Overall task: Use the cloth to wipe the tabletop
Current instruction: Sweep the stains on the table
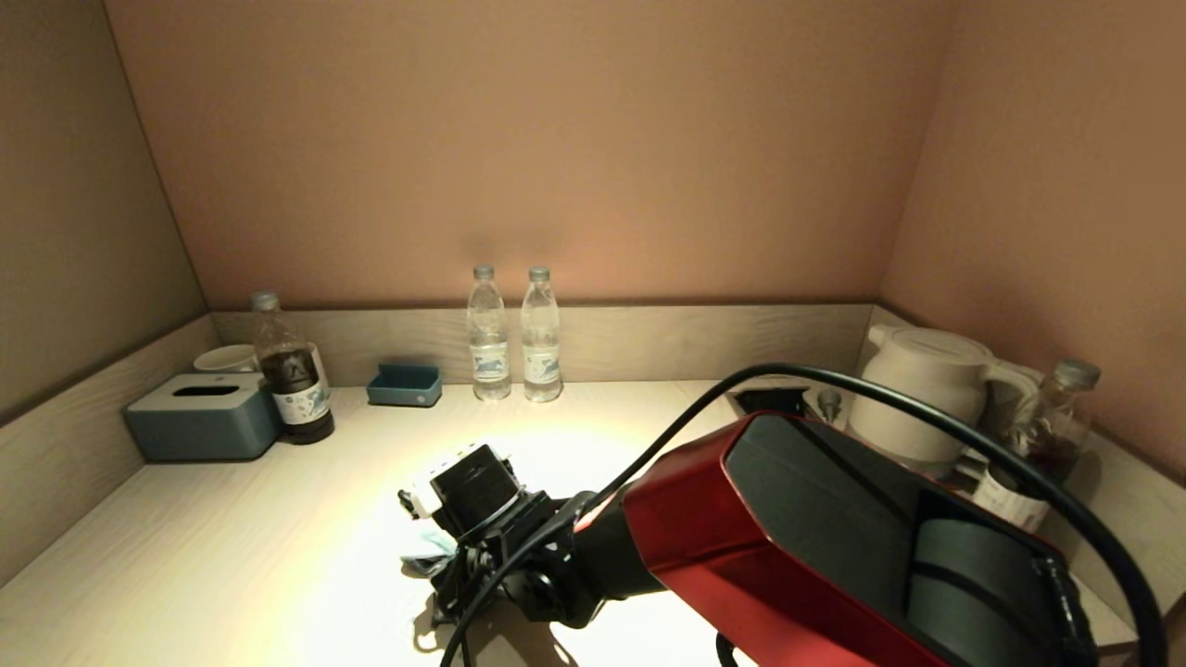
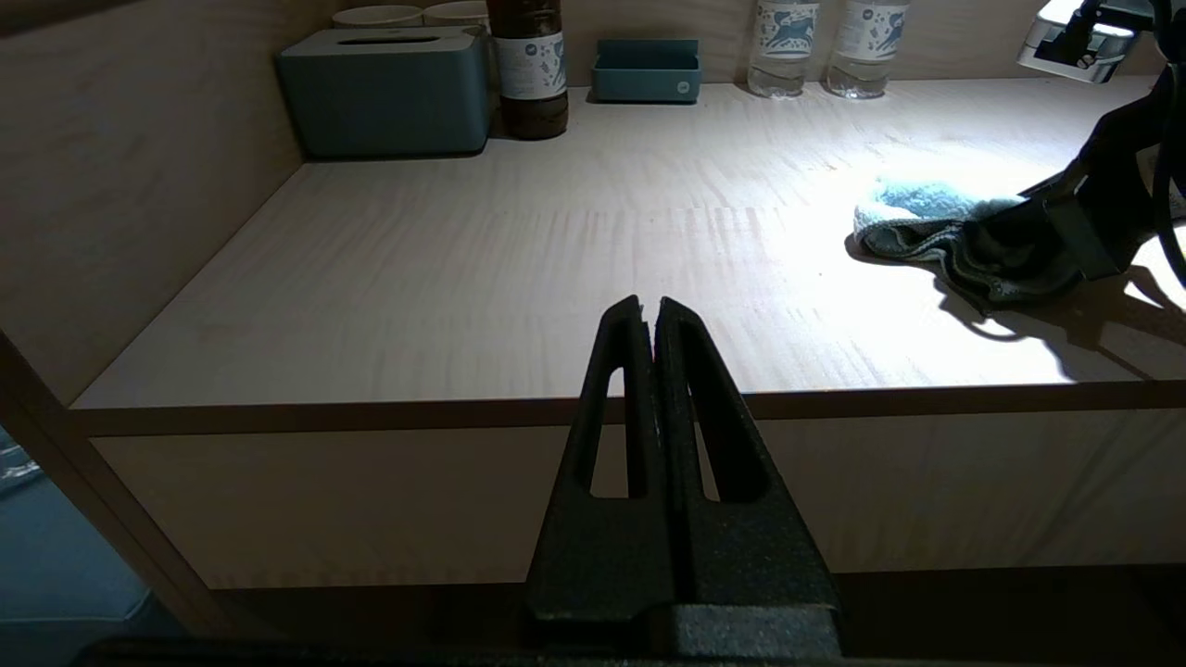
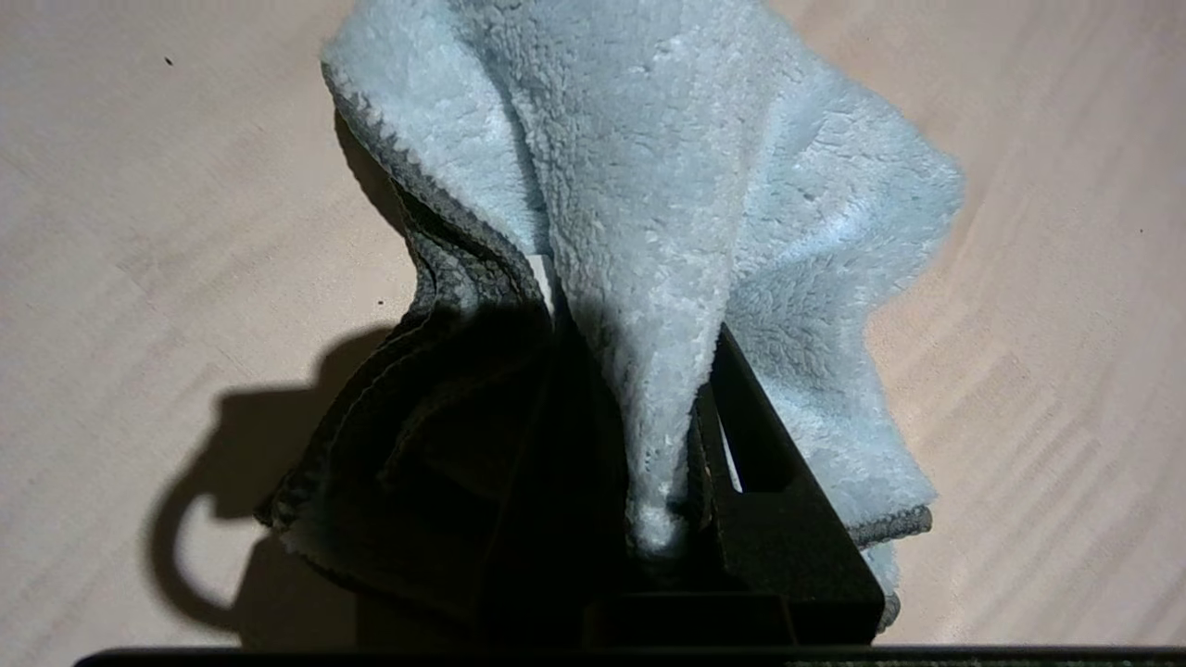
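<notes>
Tabletop (image 1: 232,556) stretches left of the right gripper (image 3: 649,482), which pinches the cloth (image 3: 667,213) lower centre; left gripper (image 2: 649,315) parked, closed.

A blue tissue box (image 1: 204,416) is sitting beside a dark-drink bottle (image 1: 291,372); two water bottles (image 1: 514,335) are standing near a small blue tray (image 1: 404,384), a white kettle (image 1: 927,393) opposite.

Head looks down; left wrist low at edge; both share cloth (image 2: 913,218).
</notes>
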Controlling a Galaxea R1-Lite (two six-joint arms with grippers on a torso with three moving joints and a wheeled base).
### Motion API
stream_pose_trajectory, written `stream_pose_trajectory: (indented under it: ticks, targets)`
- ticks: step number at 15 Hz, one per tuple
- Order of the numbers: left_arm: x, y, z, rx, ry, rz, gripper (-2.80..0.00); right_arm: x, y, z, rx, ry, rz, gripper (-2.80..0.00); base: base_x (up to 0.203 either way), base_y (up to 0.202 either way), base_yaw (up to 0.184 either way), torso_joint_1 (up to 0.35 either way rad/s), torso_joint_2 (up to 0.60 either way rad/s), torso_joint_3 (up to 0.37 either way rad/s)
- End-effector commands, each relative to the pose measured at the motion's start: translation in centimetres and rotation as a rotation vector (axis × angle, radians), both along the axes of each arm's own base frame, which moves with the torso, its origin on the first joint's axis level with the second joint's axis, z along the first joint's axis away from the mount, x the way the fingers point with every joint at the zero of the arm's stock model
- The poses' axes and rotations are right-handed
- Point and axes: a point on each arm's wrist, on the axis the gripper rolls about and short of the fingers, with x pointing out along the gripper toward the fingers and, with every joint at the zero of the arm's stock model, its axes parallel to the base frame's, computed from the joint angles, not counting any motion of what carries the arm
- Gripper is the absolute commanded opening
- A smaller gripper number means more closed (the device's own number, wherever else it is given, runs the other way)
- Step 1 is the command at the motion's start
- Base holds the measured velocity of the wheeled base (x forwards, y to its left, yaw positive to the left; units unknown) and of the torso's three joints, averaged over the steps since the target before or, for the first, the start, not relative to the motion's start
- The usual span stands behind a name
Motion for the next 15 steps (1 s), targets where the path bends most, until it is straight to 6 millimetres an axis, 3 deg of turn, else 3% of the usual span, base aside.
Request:
stream_pose_trajectory:
  ticks: [1,4,7,9,10,12,15]
  targets:
    - [0.0,0.0,0.0,0.0,0.0,0.0,-2.8,0.1,0.3,-0.6,-0.008,0.003,0.001,-2.8,0.0,0.0,0.0,0.0,0.0,0.0]
    - [0.0,0.0,0.0,0.0,0.0,0.0,-2.8,1.6,1.8,-0.9,0.026,-0.035,0.0,-2.8,0.0,0.0,0.0,0.0,0.0,0.0]
    - [0.0,0.0,0.0,0.0,0.0,0.0,-2.8,5.8,2.2,-1.9,0.048,-0.111,-0.044,-2.8,0.0,0.0,0.0,0.0,0.0,0.0]
    - [0.0,0.0,0.0,0.0,0.0,0.0,-2.8,9.4,0.1,-2.8,0.005,-0.169,-0.093,-2.8,0.0,0.0,0.0,0.0,0.0,0.0]
    - [0.0,0.0,0.0,0.0,0.0,0.0,-2.8,9.6,0.0,-2.9,0.002,-0.176,-0.095,-2.8,0.0,0.0,0.0,0.0,0.0,0.0]
    - [0.0,0.0,0.0,0.0,0.0,0.0,-2.8,12.4,-2.8,-2.9,0.005,-0.209,-0.162,-2.8,0.0,0.0,0.0,0.0,0.0,0.0]
    - [0.0,0.0,0.0,0.0,0.0,0.0,-2.8,14.3,-5.3,-3.4,-0.004,-0.208,-0.222,-2.8,0.0,0.0,0.0,0.0,0.0,0.0]
